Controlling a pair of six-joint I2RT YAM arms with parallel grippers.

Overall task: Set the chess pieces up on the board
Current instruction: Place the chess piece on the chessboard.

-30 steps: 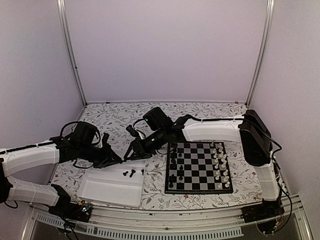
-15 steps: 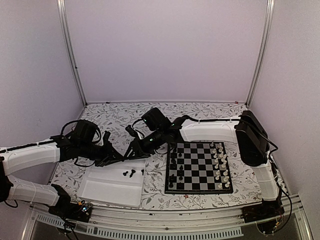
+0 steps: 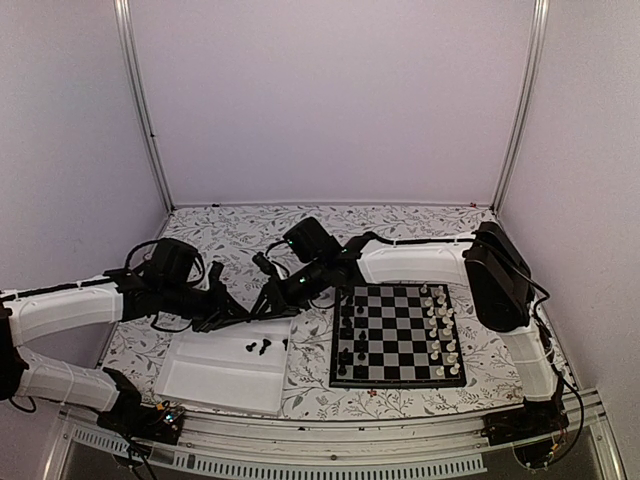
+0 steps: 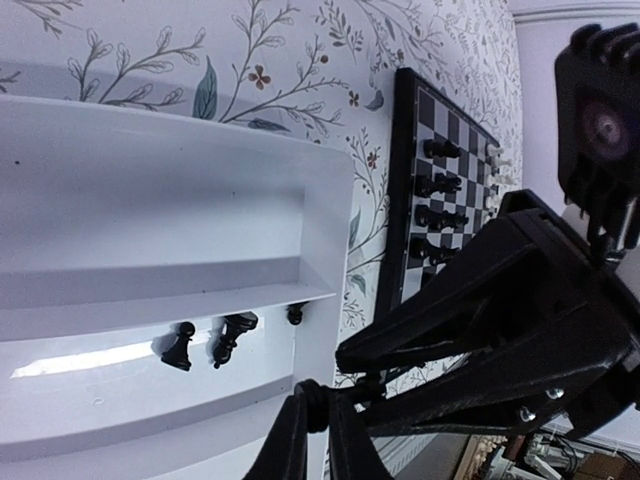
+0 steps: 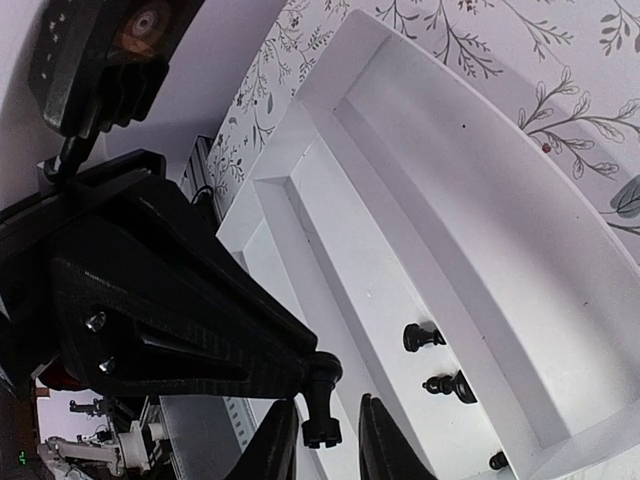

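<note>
Left gripper (image 4: 315,425) pinches one black chess piece (image 5: 322,385) above the white tray (image 4: 200,200), and the right gripper (image 5: 325,410) has its fingers spread either side of that piece. Three more chess pieces (image 4: 222,338) lie in the tray, and the board (image 3: 395,340) sits just to its right.

Pale lilac walls (image 3: 330,100); aluminium corner posts (image 3: 141,110); floral-print table cover (image 3: 400,224); metal rail (image 3: 330,456) along near edge.

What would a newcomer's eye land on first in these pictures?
The two hands meet over the far edge of the white rectangular tray: the left hand pinches a tiny black plastic chess piece between the right hand's open fingers. To their right lies the small black-and-white chequered chessboard.
</note>
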